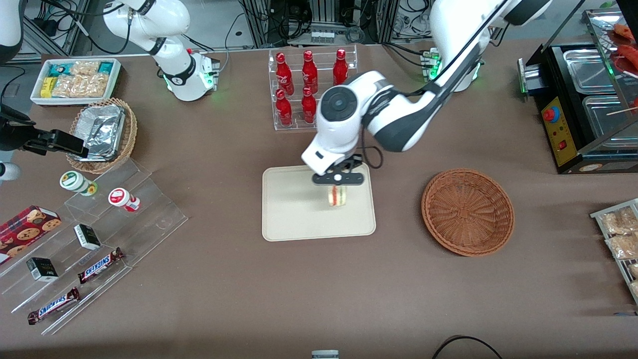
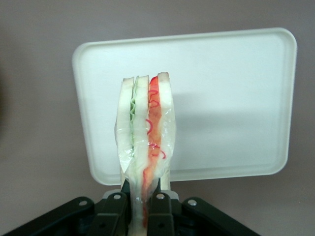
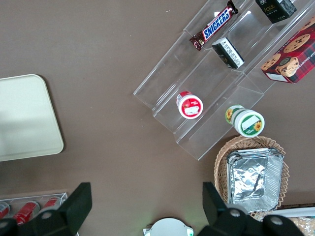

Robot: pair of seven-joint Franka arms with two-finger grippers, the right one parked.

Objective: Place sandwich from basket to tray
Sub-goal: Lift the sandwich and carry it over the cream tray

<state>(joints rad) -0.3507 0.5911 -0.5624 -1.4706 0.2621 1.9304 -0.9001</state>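
From the front view I have the black two-finger gripper (image 1: 338, 185) of the working arm at the centre of the frame, clamped on the small triangular sandwich of pale bread with red, orange and green filling (image 1: 337, 196), which hangs over the flat cream-beige rectangular tray with rounded corners (image 1: 294, 219). I judge this as the carry finished and the set-down in hand: I next need to lower until the wedge rests on the tray, then part the fingers. The round reddish-brown woven wicker basket (image 1: 467, 211) sits empty to the right of centre, well apart from the tray. A clear rack of red bottles (image 1: 309, 85) stands above the tray in the frame, close enough that I would keep the descent straight; the tan wicker basket of foil trays (image 1: 102, 132) and the clear stepped shelf of snacks (image 1: 99, 239) at the left edge are out of my way. In the left wrist view the fingers (image 2: 158, 211) pinch the plastic-wrapped sandwich (image 2: 146, 128) at its narrow end, the layers standing on edge, with bare tray (image 2: 231, 98) surface under it and nothing lying there to block the drop. In the right wrist view I see only a corner of the tray (image 3: 24, 118) at middle left, the stepped shelf (image 3: 216, 83) running to upper right, and the foil-tray basket (image 3: 251, 172) at lower right.
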